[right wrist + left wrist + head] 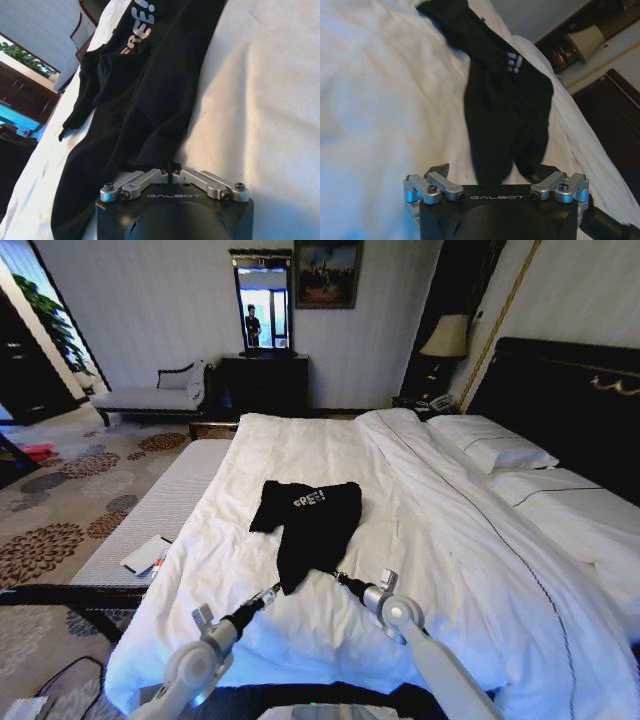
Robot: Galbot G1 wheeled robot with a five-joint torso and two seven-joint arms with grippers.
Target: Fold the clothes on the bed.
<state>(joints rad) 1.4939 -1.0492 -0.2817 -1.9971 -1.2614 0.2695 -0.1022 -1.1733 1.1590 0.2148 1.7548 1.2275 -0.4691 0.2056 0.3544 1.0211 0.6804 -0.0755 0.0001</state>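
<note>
My right end effector (338,577) pinches the hem of the clothes (308,525) at 6 o'clock on the bed (450,530), my left end effector (274,593) spread just beside it at 7 o'clock, so folding has barely begun.

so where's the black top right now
In the head view, the black top lies mid-bed on the white duvet, its near hem between left gripper and right gripper.

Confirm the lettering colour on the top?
White, on the black top; clearest in the right wrist view.
</note>
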